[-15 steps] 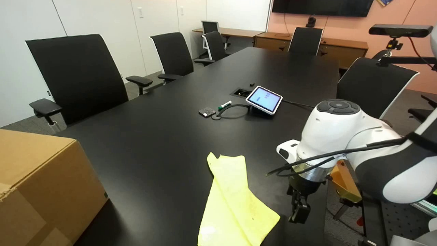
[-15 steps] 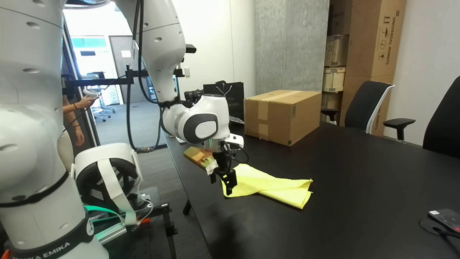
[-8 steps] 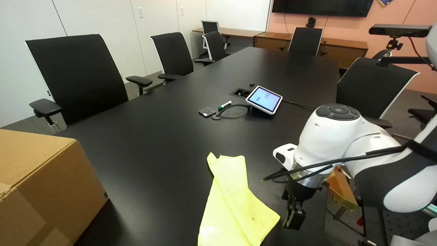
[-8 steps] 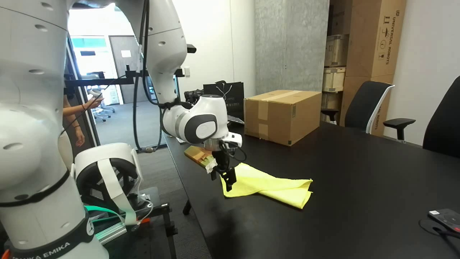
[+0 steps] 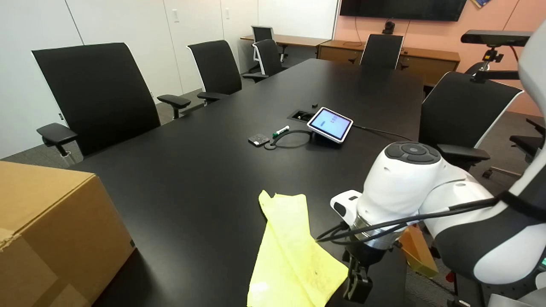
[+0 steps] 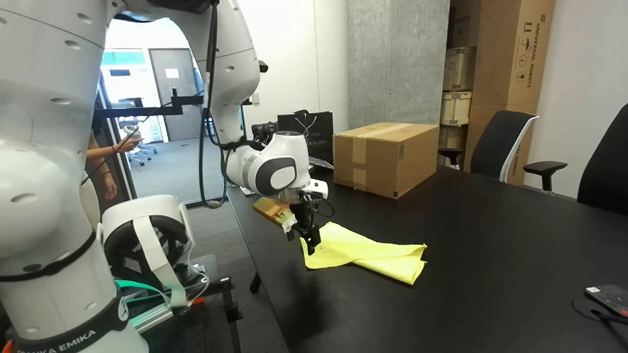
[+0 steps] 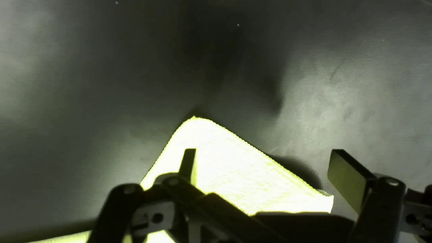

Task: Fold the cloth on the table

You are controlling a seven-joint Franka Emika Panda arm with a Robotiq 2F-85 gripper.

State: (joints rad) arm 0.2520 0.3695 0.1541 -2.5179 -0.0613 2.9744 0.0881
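The pale-yellow cloth (image 5: 290, 256) lies partly folded and uneven on the black table (image 5: 204, 204), with one layer crossing another. It also shows in an exterior view (image 6: 368, 252), and in the wrist view its corner (image 7: 229, 162) looks bright and overexposed. My gripper (image 7: 264, 152) is open and empty. In the wrist view one finger overlaps the cloth and the other is over bare table beyond its edge. In both exterior views the gripper (image 5: 357, 286) (image 6: 304, 241) is at the cloth's corner near the table edge; its exact height is hard to tell.
A large cardboard box (image 5: 55, 238) stands on the table; a black bag (image 6: 316, 132) is behind it. A tablet (image 5: 330, 124), a green marker (image 5: 280, 131) and a small dark square (image 5: 258, 140) lie farther along. A yellow-brown object (image 6: 272, 211) shows near the gripper.
The arm and gripper have moved toward the cloth, so the gripper now overlaps its corner in both exterior views. The cloth has not visibly moved.
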